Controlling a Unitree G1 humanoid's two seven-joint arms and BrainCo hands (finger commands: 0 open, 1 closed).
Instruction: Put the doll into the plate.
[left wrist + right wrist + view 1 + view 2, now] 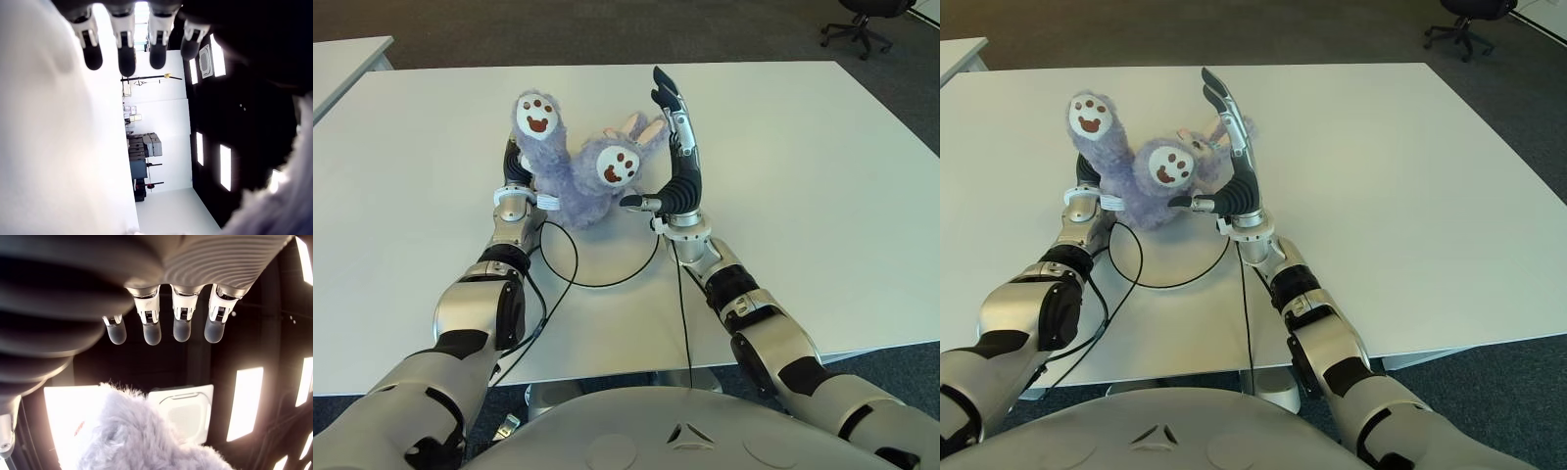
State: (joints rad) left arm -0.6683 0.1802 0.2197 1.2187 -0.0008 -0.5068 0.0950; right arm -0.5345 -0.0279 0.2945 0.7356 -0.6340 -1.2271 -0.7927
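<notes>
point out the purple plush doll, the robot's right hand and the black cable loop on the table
purple plush doll [579, 186], left eye view, on its furry body.
right hand [681, 166], left eye view, on the palm, fingers extended upward.
black cable loop [607, 284], left eye view, on the curve nearest the robot.

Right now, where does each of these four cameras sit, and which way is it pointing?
Left eye view: on the head, looking down at the white table; both arms show, with the purple doll between the left hand and right hand.
Right eye view: beside it, same scene slightly shifted.
Left wrist view: on the left wrist, facing the ceiling past its fingers.
Right wrist view: likewise, fingers extended above the fur.
All four show the doll.
</notes>
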